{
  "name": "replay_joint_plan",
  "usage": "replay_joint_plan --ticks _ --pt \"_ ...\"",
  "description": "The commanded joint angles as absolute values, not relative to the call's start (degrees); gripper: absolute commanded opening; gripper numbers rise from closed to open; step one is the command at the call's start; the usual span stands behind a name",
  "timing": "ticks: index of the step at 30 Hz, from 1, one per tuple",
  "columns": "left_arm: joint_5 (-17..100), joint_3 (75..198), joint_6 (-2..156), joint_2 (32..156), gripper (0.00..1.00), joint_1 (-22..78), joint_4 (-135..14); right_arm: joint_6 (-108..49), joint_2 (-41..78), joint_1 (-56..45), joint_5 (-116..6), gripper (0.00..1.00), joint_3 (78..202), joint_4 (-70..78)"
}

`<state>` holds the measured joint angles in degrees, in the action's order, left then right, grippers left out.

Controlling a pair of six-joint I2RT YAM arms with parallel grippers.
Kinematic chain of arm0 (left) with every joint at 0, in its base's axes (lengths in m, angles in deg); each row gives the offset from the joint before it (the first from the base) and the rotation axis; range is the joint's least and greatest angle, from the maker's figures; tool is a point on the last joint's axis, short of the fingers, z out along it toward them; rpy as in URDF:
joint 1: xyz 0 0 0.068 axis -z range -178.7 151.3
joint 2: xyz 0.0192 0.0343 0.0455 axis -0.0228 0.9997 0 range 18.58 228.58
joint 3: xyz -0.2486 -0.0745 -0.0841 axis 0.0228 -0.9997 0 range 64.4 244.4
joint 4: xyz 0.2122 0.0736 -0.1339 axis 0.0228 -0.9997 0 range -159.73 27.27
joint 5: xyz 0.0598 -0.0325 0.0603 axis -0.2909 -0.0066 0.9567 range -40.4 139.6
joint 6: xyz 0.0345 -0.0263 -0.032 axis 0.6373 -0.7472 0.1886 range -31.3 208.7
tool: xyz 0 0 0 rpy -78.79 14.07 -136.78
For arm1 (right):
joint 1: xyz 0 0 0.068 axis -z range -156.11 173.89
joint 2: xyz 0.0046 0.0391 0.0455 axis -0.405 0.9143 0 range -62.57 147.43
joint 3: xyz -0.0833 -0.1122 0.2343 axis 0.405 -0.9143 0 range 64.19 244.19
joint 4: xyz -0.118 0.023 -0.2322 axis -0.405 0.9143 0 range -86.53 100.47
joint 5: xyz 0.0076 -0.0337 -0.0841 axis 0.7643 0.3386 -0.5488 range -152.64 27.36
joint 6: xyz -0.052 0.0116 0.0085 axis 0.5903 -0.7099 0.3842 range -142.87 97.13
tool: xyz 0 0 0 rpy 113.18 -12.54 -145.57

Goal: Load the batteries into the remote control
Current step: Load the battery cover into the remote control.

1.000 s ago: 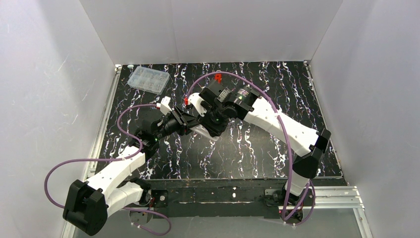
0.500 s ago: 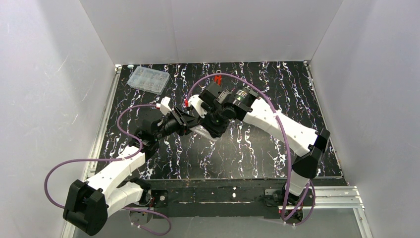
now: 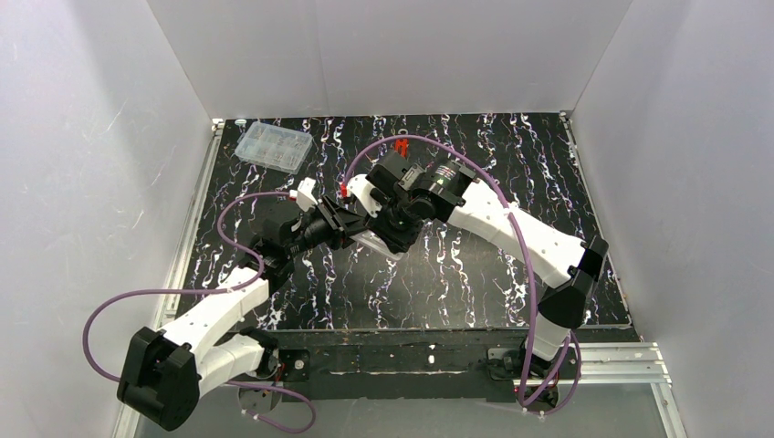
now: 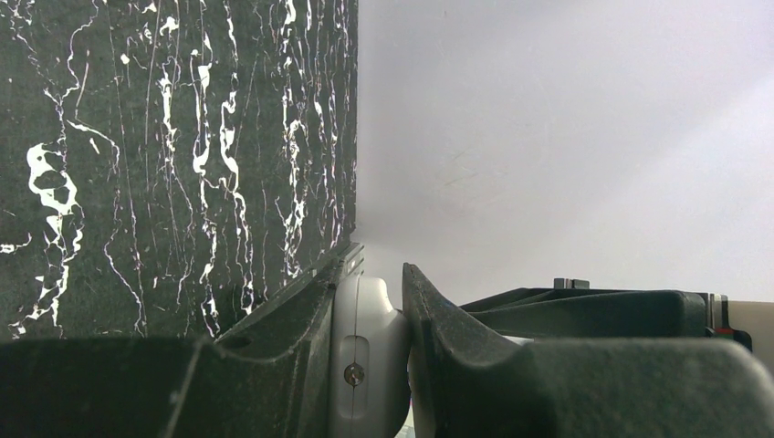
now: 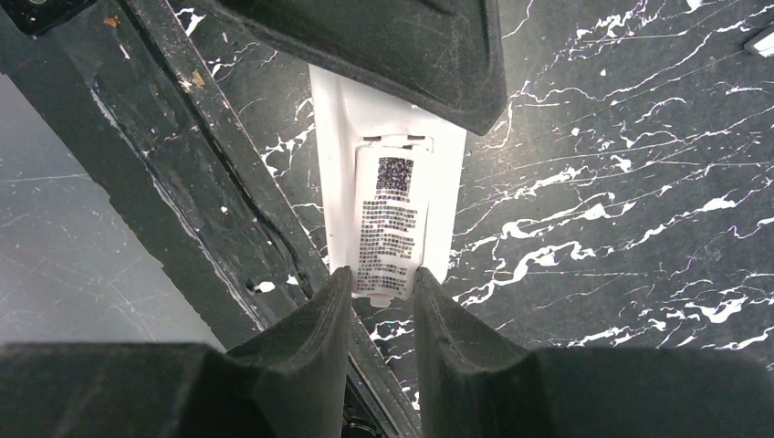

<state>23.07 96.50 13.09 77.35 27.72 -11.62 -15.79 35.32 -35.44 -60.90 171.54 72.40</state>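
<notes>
Since one second ago the right wrist has rolled a little and edged toward 9 o'clock in the top view; the left arm has hardly shifted; the meeting point of the two claws is unchanged.

Remote control (image 5: 333, 182): raised off the black marbled table (image 3: 475, 265) at its centre, back face toward the right wrist camera.

Left gripper (image 4: 379, 274): enters from 8 o'clock; clenched on one thin edge of the remote, one finger on each face.

Right gripper (image 5: 383, 274): enters from 2 o'clock; grasping the remote, its fingertips (image 5: 338, 287) nipping the near end of the labelled panel (image 5: 391, 228) on that back face.

Clear compartment box (image 3: 272, 144): at 11 o'clock on the table, well apart from both claws.

Small white piece (image 3: 304, 192): just beside the left wrist at its 11 o'clock; whether it lies loose cannot be told.
</notes>
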Motion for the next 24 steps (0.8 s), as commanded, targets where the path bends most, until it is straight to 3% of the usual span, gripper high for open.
replay_joint_plan --ticks 1,24 --pt "19.35 99.35 11.85 77.14 0.0 27.94 -5.68 -14.61 36.4 -35.83 -59.47 0.19 173.18 71.54" --pt "18.16 99.83 10.54 77.77 0.0 27.96 -2.93 -14.5 38.81 -35.82 -59.65 0.21 175.73 71.41"
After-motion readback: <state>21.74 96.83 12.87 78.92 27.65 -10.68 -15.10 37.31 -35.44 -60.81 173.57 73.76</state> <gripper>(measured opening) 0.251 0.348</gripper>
